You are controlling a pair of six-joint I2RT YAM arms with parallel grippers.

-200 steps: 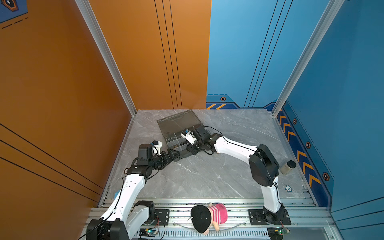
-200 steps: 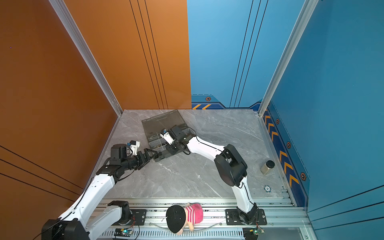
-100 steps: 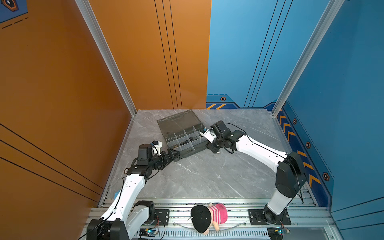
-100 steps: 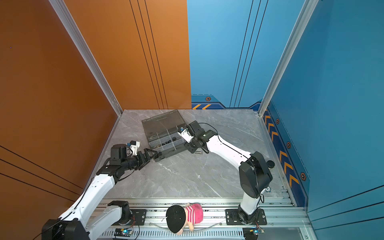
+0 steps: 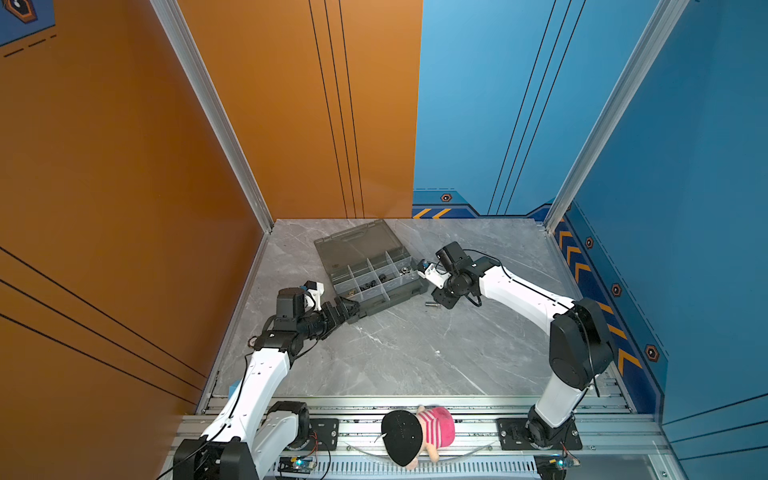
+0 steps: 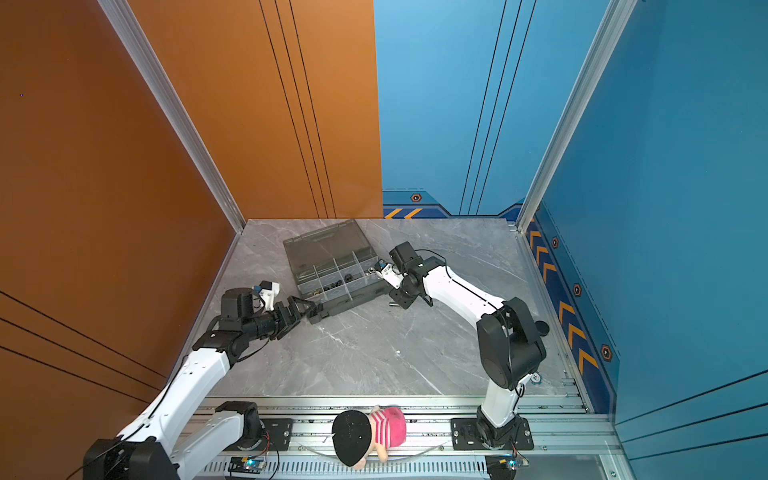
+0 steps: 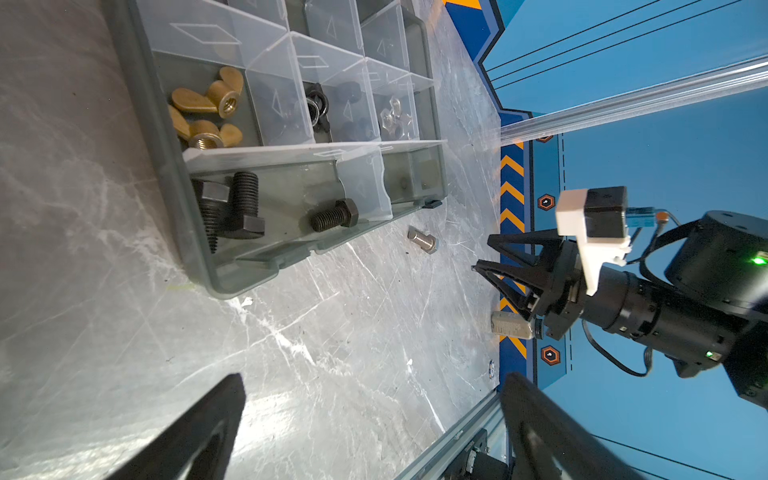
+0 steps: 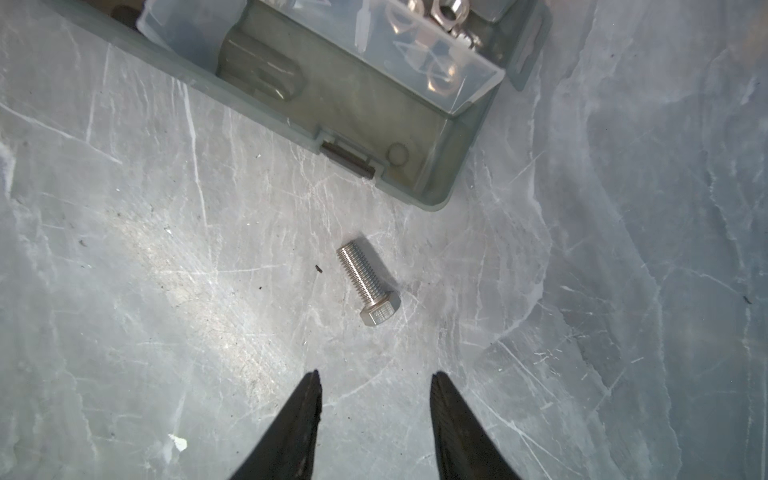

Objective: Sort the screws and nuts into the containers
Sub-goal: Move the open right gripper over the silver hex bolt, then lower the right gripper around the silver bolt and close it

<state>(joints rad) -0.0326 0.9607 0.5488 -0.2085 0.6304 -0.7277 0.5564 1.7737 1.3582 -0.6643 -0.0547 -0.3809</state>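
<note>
Case [image 5: 376,243], lid open, sits rear-left on the table [image 5: 415,357] in both top views. The silver bolt [image 5: 432,304] lies loose just off its near-right corner. Your R gripper [image 5: 438,300] hangs right by it, and the L gripper [image 5: 353,309] is near the case's other front corner.

L wrist: L jaws are spread wide w/ nothing btwn. Brass wing nuts [image 7: 208,108] and black bolts [image 7: 237,212] sit in separate cells.

R wrist: R jaws are parted and empty, bolt just ahead of the tips, untouched.

The case [image 5: 390,300] lies open on the desk [image 5: 415,353], toward the far left corner, lid [image 5: 357,245] rearward. Bolts [image 7: 232,216] lie in its front cells [image 7: 291,191]. In the cells behind these, wing nuts [image 7: 208,108] lie at left and hex nuts [image 7: 392,118] at right. A loose bolt [image 8: 370,286] lies on the desk just beside the case's front right corner.
</note>
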